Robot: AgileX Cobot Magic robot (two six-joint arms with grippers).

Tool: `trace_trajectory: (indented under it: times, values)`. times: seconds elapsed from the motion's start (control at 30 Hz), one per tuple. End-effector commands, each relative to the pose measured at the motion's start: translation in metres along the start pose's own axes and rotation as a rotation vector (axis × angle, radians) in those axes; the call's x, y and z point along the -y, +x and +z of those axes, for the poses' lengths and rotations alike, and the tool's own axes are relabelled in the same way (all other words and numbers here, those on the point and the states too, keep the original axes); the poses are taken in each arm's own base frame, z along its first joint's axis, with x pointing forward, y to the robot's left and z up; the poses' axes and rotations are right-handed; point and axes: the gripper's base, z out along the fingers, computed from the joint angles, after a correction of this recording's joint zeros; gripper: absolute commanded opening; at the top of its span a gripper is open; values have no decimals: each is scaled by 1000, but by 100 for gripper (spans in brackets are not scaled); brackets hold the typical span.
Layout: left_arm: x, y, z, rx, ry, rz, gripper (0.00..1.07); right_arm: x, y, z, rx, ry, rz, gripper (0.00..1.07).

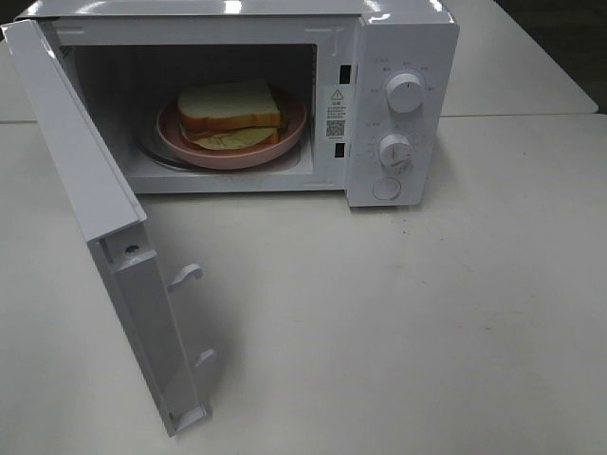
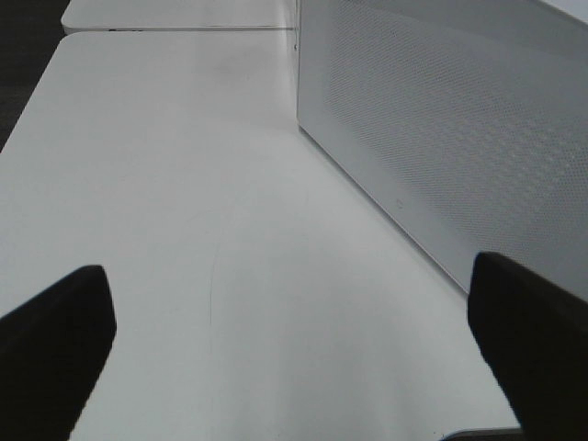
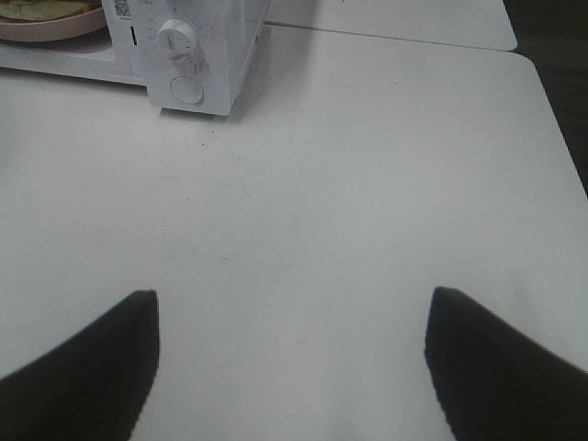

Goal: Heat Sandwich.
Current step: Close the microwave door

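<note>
The sandwich [image 1: 230, 114], white bread with brown crust and a pale yellow filling, lies on a round pink plate [image 1: 275, 150] inside the white microwave [image 1: 398, 38]. The microwave door [image 1: 85, 180] stands wide open, swung out to the left. Neither arm shows in the exterior high view. My left gripper [image 2: 294, 349] is open and empty, beside the door's perforated outer face [image 2: 459, 119]. My right gripper [image 3: 294, 363] is open and empty above the table, well back from the microwave's control panel [image 3: 184, 55]. The plate's edge [image 3: 46, 28] shows in the right wrist view.
The microwave stands on a white table [image 1: 398, 322]. Its panel has two dials [image 1: 405, 93] and a round button [image 1: 387, 189]. Door latch hooks [image 1: 185, 275] stick out from the door's inner edge. More white tables [image 1: 531, 66] adjoin at the back.
</note>
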Motion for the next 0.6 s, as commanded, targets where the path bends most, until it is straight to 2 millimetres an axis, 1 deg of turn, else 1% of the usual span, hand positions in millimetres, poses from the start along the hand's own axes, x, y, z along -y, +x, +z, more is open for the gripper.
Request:
trace_trajectory:
  times: [0.03, 0.6]
  values:
    - [1, 2, -3, 29, -2, -7, 101, -1, 2, -3, 28, 6, 1, 76]
    - [1, 2, -3, 29, -2, -7, 101, -1, 2, -3, 28, 6, 1, 76]
